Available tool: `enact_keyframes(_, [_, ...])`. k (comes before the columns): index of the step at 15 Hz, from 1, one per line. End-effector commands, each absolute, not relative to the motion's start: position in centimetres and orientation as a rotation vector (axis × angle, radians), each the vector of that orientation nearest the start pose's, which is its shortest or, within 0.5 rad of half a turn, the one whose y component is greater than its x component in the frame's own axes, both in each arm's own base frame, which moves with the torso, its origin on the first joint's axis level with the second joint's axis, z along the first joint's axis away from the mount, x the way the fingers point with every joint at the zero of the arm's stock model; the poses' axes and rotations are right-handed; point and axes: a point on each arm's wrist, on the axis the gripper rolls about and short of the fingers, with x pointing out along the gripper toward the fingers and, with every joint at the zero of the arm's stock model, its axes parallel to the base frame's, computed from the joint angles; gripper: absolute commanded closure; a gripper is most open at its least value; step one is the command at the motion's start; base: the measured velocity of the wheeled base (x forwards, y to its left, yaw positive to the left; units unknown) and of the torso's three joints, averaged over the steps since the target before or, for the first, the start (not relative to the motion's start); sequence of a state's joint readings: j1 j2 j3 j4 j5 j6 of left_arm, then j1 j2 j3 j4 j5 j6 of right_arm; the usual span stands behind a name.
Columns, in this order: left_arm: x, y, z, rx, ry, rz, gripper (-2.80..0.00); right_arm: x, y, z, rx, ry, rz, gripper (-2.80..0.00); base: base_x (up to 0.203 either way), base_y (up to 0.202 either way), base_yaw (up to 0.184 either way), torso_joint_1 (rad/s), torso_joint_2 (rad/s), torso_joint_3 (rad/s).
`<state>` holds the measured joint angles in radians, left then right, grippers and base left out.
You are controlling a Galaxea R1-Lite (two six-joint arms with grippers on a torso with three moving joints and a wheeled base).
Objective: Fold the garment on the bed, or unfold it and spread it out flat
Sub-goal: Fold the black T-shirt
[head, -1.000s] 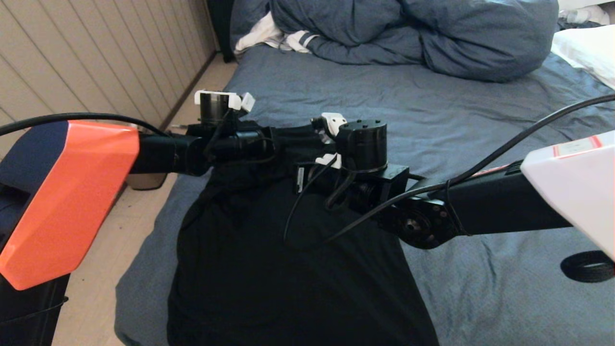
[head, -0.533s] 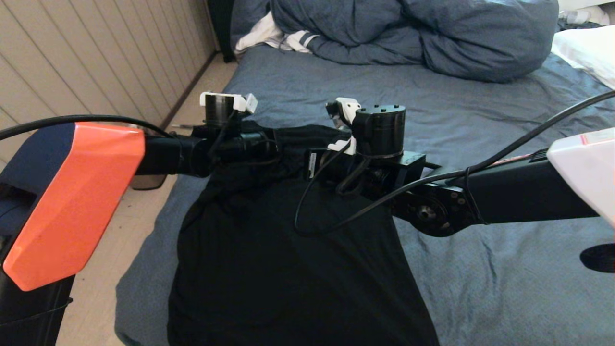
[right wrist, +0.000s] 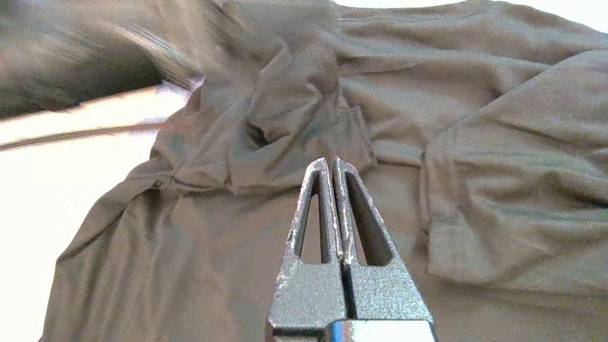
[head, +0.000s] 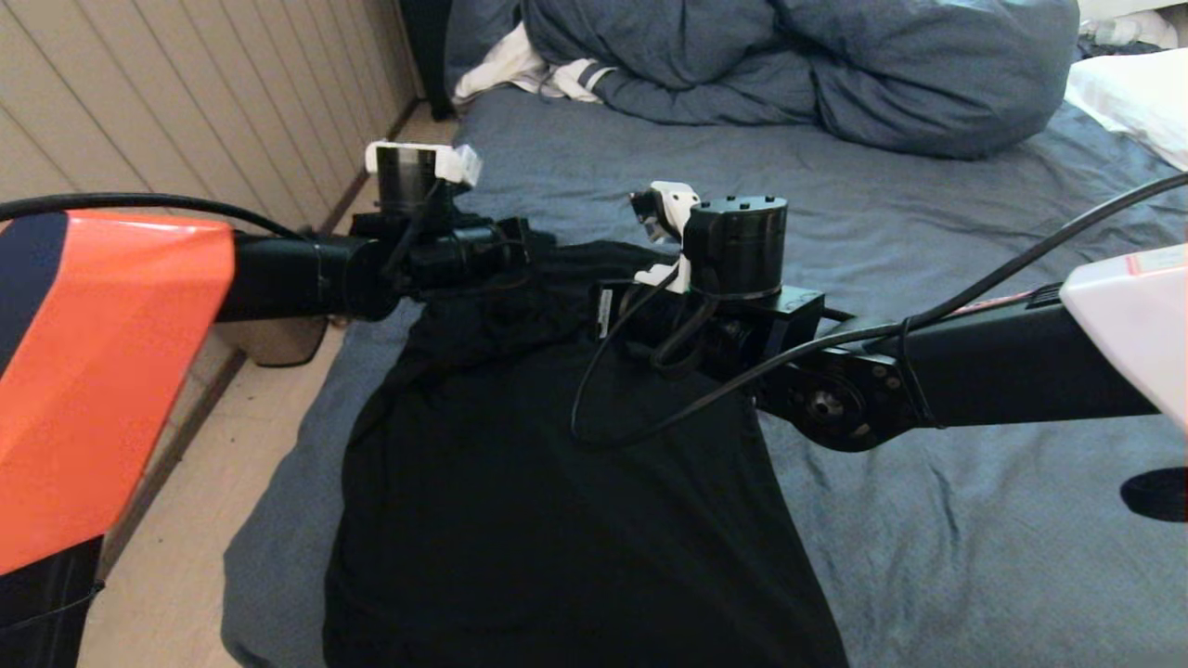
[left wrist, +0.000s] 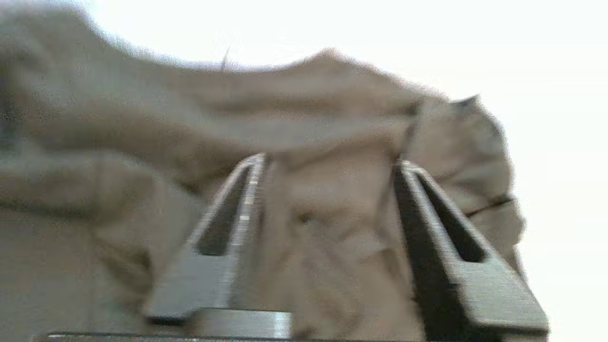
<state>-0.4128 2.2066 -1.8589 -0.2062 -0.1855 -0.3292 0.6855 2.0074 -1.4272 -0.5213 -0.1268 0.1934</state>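
Note:
The garment (head: 557, 520), a black T-shirt plain side up, lies on the near left part of the bed (head: 928, 232), its top end bunched in folds. My left gripper (left wrist: 327, 164) hovers at that bunched top edge, open, with shirt cloth (left wrist: 327, 118) showing between its spread fingers. My right gripper (right wrist: 335, 161) is shut on nothing, just above the wrinkled upper shirt (right wrist: 475, 142). In the head view its fingers are hidden behind the right wrist (head: 733, 269). The moon print is out of view.
A bunched blue duvet (head: 789, 65) and a white cloth with dark stripes (head: 548, 74) lie at the bed's far end. A white pillow (head: 1132, 93) is at the far right. Bare floor (head: 204, 520) and a panelled wall run along the left.
The left arm has risen and drawn back to the left. The right wrist moved a little farther and to the right, then held still. The shirt's top edge shifted slightly.

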Motion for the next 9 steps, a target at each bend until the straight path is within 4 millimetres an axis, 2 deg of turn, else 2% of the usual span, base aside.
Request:
enact_keyframes(1, [41.7,-18.7,25.9,-0.305,0.197,-0.574,-2.8,32.5,26.2,23.3,0.168,0.106,0.551,0.0,0.0,0.0,0.0,0.0,0.0,0.0])
enact_keyframes(3, [41.1,-18.1,27.1,-0.307,0.171,-0.569,-2.8,32.8,25.7,23.5,0.169,0.099,0.538,0.0,0.0,0.0,0.0,0.0,0.0,0.0])
enact_keyframes(4, [41.5,-17.0,27.0,-0.305,0.171,-0.542,-2.8,32.8,25.7,23.7,0.168,0.093,0.537,0.0,0.0,0.0,0.0,0.0,0.0,0.0])
enact_keyframes(6, [42.4,-15.6,25.7,-0.29,0.201,-0.501,-2.8,33.2,25.4,23.9,0.165,0.085,0.529,0.0,0.0,0.0,0.0,0.0,0.0,0.0])
enact_keyframes(9, [43.0,-15.6,23.6,-0.27,0.251,-0.488,-2.8,33.5,25.1,24.1,0.169,0.074,0.521,0.0,0.0,0.0,0.0,0.0,0.0,0.0])
